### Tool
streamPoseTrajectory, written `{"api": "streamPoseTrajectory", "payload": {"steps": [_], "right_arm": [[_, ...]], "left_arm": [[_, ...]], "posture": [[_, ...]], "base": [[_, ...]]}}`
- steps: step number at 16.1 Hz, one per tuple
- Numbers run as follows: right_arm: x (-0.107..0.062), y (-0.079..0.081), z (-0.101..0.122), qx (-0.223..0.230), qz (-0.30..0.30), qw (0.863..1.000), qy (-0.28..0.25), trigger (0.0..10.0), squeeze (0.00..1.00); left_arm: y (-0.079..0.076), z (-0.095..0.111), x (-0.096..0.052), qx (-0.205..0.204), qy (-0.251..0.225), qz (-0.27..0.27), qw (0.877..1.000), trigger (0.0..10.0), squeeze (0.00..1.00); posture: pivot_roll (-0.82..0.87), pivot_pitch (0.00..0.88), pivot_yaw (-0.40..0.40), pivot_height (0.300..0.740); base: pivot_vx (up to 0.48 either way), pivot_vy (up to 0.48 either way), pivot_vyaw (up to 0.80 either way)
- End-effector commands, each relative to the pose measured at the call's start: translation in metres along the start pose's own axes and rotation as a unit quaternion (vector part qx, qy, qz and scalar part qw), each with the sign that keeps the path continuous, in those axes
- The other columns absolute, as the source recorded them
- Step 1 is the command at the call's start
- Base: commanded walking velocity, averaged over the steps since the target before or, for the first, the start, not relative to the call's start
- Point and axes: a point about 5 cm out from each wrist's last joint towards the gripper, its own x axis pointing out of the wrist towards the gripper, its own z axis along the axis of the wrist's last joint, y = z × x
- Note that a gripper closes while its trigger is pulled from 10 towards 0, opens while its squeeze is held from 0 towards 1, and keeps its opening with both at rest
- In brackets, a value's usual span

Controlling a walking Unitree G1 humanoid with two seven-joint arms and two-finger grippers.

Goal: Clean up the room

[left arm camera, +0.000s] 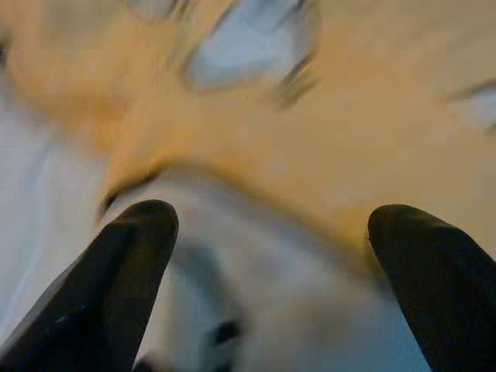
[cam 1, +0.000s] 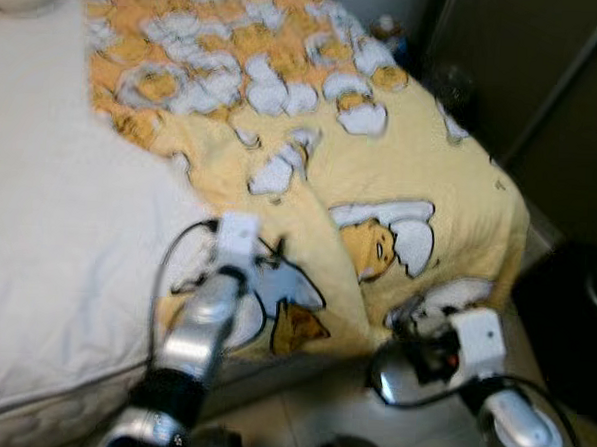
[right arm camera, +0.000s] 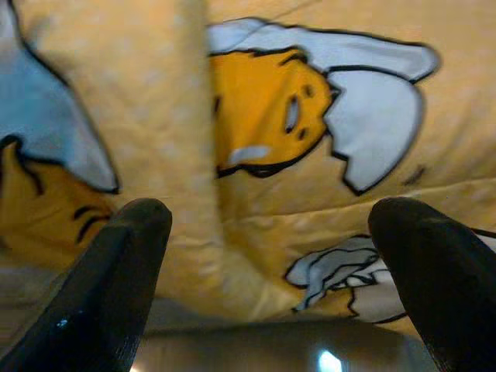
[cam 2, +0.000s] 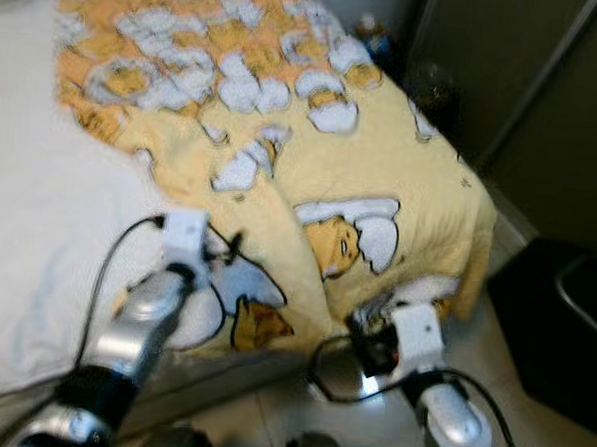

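Reaching with both arms toward rumpled yellow fleece blanket with white-and-orange cartoon print (cam 1: 382, 168), lying over foot end of bed and hanging down its near edge.

Left gripper (left arm camera: 267, 232) hovering with fingers spread wide, holding nothing; blanket's near fold lying straight ahead of fingertips and just beyond, white bed sheet (cam 1: 58, 231) spreading off to its outer side.

Right gripper (right arm camera: 267, 232) also spread wide and empty, sitting low beside bed; hanging blanket hem directly ahead and slightly above, a long fold ridge running away between the fingers.

Judging left arm nearer to blanket top, right nearer to hem.

Right wrist view giving sharp print and hem underside with pale floor below; left wrist view blurring badly. Head views adding dark bin (cam 2: 563, 328) off beyond right gripper.
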Motion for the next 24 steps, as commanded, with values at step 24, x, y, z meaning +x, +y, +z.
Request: {"api": "streamPoseTrajectory", "payload": {"steps": [24], "right_arm": [[-0.005, 0.038, 0.017, -0.021, 0.152, 0.988, 0.024, 10.0, 0.0]], "left_arm": [[-0.007, -0.042, -0.096, 0.107, -0.019, 0.054, 0.993, 10.0, 0.0]], "posture": [[-0.15, 0.26, -0.127, 0.71]], "base": [[0.0, 0.0, 0.0]]}}
